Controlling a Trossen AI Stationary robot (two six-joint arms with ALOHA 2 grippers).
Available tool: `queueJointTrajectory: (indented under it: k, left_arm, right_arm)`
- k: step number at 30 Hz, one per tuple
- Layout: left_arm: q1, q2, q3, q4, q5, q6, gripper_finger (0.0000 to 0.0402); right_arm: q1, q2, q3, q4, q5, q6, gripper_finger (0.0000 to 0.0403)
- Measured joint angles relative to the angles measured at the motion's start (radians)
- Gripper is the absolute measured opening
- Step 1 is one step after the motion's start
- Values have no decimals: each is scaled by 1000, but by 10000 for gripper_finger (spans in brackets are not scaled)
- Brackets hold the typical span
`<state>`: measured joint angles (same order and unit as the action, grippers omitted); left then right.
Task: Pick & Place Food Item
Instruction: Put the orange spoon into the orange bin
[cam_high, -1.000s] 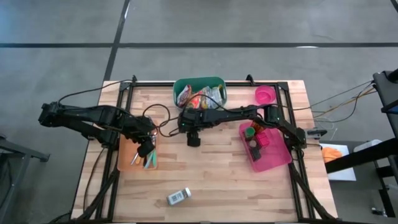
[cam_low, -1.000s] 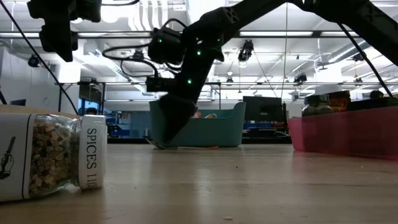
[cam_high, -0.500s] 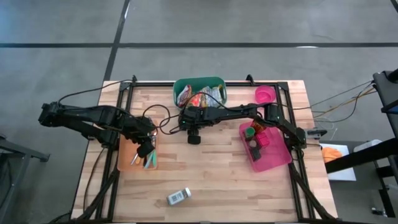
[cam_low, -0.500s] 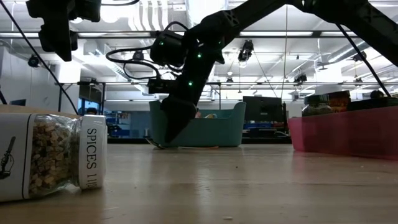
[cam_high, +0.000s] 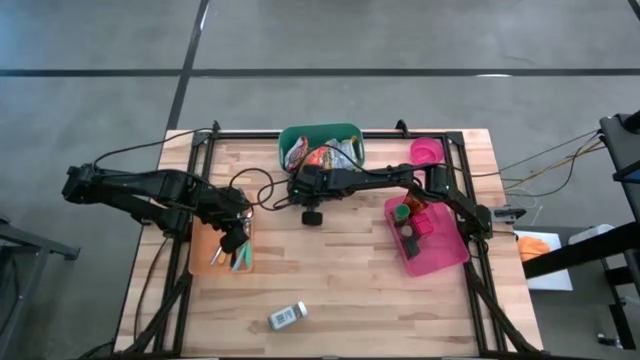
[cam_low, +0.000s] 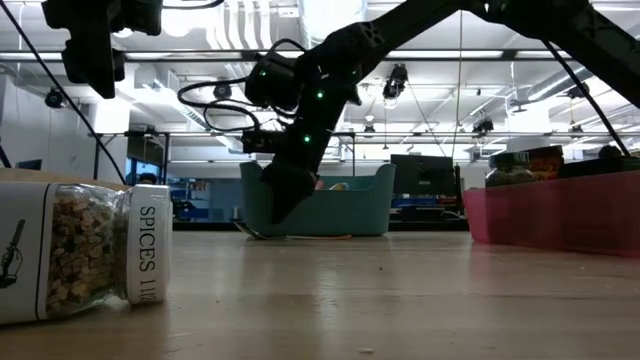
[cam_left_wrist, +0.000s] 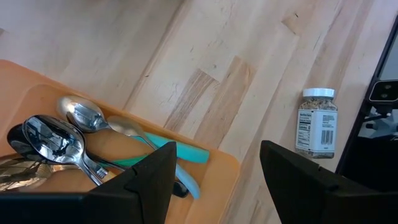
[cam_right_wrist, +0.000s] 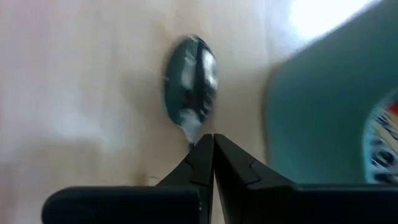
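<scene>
The table (cam_high: 330, 270) is made of pale wooden planks with a black metal frame along its edges. At about 12 o'clock on it sits a deep green plastic tub (cam_high: 318, 135) with rounded corners, full of shiny, crinkly food packets (cam_high: 328, 155).

The right jaws (cam_right_wrist: 213, 144) are pressed tight together, with no gap between them. They hold nothing and sit above the thin neck of a shiny metal spoon (cam_right_wrist: 191, 84). Its smooth oval bowl sticks out just past the tips. The spoon lies over bare wood, right beside the outer wall of the green tub, near the tub's 7 o'clock corner. From above, the right jaws (cam_high: 297, 184) sit just below the tub, near the middle of the table.

The left jaws (cam_left_wrist: 213, 163) stand partly open and hold nothing. They hang over a flat orange plastic tray (cam_left_wrist: 214, 177) at about 9 o'clock on the table. In the tray lie more shiny spoons (cam_left_wrist: 53, 138) and a teal plastic handle (cam_left_wrist: 163, 155).

At 3 o'clock is a see-through pink plastic bin (cam_high: 448, 250) with dark jars inside, and a small round pink bowl (cam_high: 426, 152) sits at 1 o'clock. A small glass spice jar with a white lid and label (cam_high: 287, 316) lies on its side near 6 o'clock. Between the jar and the arms is a wide stretch of open wood.
</scene>
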<state>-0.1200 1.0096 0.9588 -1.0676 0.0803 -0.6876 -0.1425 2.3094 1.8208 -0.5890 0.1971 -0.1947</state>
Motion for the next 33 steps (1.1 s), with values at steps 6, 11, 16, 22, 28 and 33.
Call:
queueJointTrajectory:
  k: [6,11,16,22,28,33]
  left_arm:
    - [0,0,0,0,0,0,236]
    - [0,0,0,0,0,0,236]
    - [0,0,0,0,0,1,236]
    - [0,0,0,0,3,0,236]
    - [0,0,0,0,11,-8,236]
    - [0,0,0,0,18,-20,236]
  right_arm:
    - [-1,-1,-24,-3,76,-49,8]
    - [0,-1,-30,-6,71,-96,8]
    - [0,-1,-33,-5,68,-113,8]
    - [0,-1,-48,-32,19,-127,8]
    - [1,2,-52,-68,7,-96,8]
    - [5,3,-40,-107,-71,-55,8]
